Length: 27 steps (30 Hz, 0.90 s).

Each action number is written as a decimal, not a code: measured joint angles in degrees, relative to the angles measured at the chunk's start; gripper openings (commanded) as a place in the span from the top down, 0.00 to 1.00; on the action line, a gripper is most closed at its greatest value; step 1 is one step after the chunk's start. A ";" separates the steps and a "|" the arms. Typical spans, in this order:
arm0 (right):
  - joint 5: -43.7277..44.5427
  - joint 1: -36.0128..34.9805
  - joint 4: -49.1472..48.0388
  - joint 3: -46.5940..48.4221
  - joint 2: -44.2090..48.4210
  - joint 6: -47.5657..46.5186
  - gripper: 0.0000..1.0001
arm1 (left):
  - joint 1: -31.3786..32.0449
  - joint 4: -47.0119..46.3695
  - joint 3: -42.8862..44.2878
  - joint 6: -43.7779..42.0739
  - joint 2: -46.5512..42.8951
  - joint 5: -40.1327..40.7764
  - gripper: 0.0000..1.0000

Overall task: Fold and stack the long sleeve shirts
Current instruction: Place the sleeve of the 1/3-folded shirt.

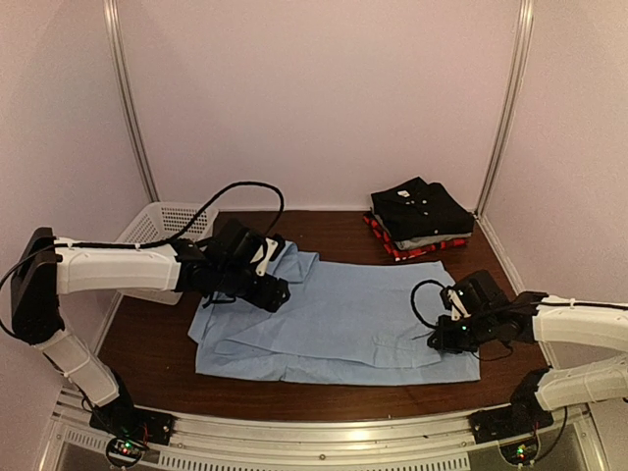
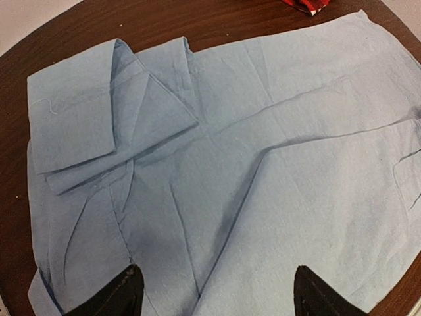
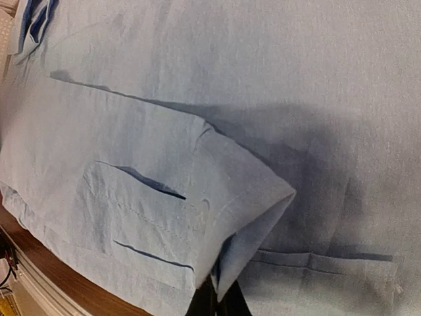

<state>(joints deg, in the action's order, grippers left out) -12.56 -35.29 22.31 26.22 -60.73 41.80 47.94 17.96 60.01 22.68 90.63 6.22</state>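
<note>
A light blue long sleeve shirt (image 1: 343, 314) lies spread on the brown table, one sleeve folded across its body (image 2: 99, 125). My left gripper (image 1: 273, 292) hovers over the shirt's upper left part. It is open, its two dark fingertips (image 2: 131, 280) wide apart above the cloth with nothing between them. My right gripper (image 1: 439, 339) is at the shirt's right side, shut on a fold of a sleeve cuff (image 3: 243, 197), which rises a little off the cloth below. Folded black, grey and red-plaid shirts (image 1: 422, 211) sit stacked at the back right.
A white mesh basket (image 1: 157, 226) stands at the back left, behind the left arm. The table's near edge (image 3: 59, 276) runs just below the shirt's hem. A corner of the red plaid shirt (image 2: 306, 6) shows beyond the blue shirt.
</note>
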 measured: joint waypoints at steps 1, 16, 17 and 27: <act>-0.07 0.02 0.02 -0.04 0.52 0.26 1.00 | 0.00 0.00 0.00 0.00 0.00 0.02 0.20; 2.14 1.29 10.14 2.67 8.66 1.70 1.00 | 0.00 -1.25 -4.24 0.55 -1.03 -0.92 0.20; 2.16 1.36 10.54 2.60 8.66 1.70 1.00 | 0.00 -1.73 -5.22 0.79 -1.16 -1.31 0.20; 2.58 1.57 11.80 1.36 7.39 2.03 1.00 | 3.13 -5.27 -9.29 2.73 -1.81 -3.21 0.20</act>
<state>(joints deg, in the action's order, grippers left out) -9.98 -33.71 34.11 27.57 -53.34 43.83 51.07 12.69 50.72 25.41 88.82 3.01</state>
